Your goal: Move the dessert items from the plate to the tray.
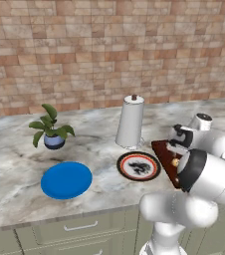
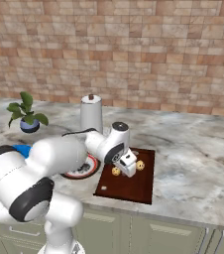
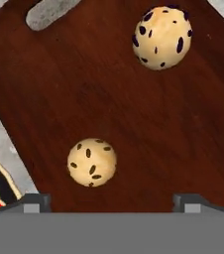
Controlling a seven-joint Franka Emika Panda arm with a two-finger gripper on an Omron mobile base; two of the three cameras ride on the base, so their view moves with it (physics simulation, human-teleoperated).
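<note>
Two cookies (image 3: 91, 162) lie apart on the tray (image 3: 134, 109), one just below the pincer (image 2: 128, 167), which hangs released with fingers spread, arm bent forward and pointing down beside the patterned plate (image 1: 138, 166).

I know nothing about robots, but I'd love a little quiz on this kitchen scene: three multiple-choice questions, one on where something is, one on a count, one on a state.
1. Where do the dessert items lie?
A. on the blue plate
B. on the tray
C. in the plant pot

2. How many round plates are on the counter?
A. two
B. four
C. none

3. The gripper is
A. clamped on a cookie
B. holding the paper towel roll
C. open, holding nothing

Answers: 1 B, both lumps rest on the dark board. 2 A, the blue plate and the patterned plate. 3 C, fingertips stand apart, nothing between.
</note>
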